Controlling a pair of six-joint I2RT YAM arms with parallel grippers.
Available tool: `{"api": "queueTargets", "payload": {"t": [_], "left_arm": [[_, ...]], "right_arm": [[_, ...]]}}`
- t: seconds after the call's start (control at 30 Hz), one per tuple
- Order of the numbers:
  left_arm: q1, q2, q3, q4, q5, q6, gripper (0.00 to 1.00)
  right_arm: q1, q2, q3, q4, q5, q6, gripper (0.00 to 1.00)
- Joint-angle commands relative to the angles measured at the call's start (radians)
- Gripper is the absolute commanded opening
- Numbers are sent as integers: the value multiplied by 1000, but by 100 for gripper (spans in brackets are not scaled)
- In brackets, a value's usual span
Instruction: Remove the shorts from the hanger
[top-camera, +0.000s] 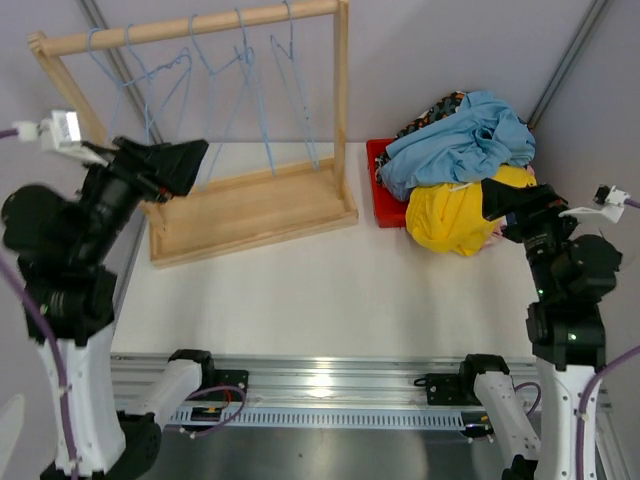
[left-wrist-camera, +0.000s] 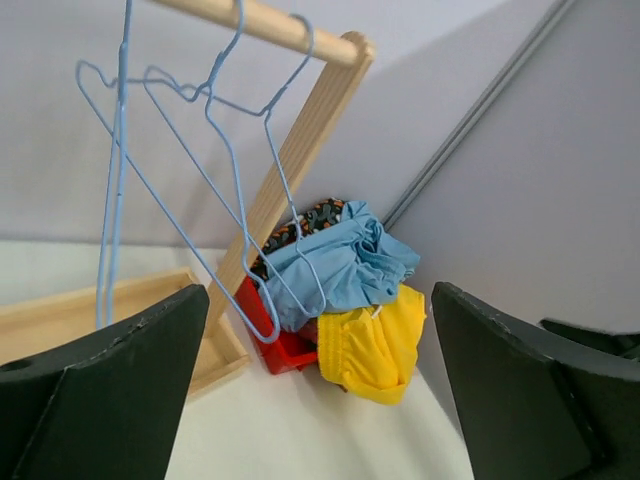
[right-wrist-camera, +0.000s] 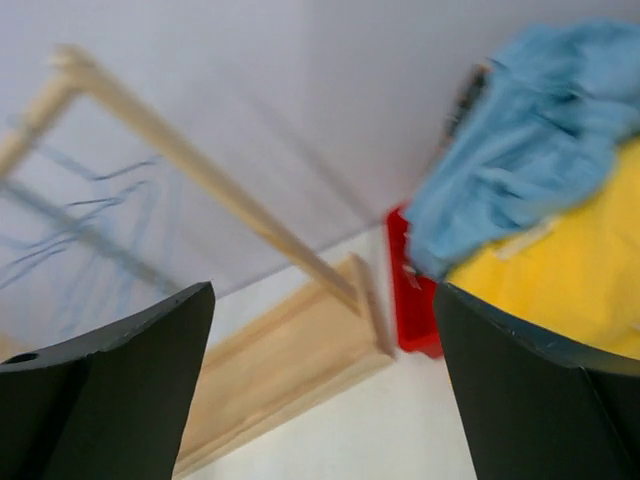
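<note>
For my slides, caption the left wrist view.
Open left pincer frames empty blue hangers on a wooden rack, light blue shorts and yellow shorts heaped on a red bin.

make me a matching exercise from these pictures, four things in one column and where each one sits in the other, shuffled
Things:
1. light blue shorts
2. yellow shorts
3. red bin
4. blue wire hangers

Places:
a. hanging bare from the wooden rail
b. uppermost, draped over the other shorts
c. underneath all the shorts
d. below the light blue pair, on the side nearest the arms

Pairs: 1-b, 2-d, 3-c, 4-a
</note>
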Motion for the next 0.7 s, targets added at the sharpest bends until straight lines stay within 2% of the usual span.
{"api": "queueTargets", "payload": {"t": [0.0,0.13,0.3,0.47,0.67], "left_arm": [[-5,-94,40,-196,-41,185,99],[-66,-284,-62,-230,-156,240,99],[-99,-381,-116,-298,-264,291,99],[-112,-410,-121,-322,-323,312,99],[-122,-405,-101,-332,-349,322,99]], "right_arm": [[5,14,230,-119,-341,-25,100],[-1,44,442,-186,-559,7,99],[-99,44,628,-269,-729,53,99],[-128,17,699,-269,-754,104,99],[-155,15,667,-265,-765,117,99]]}}
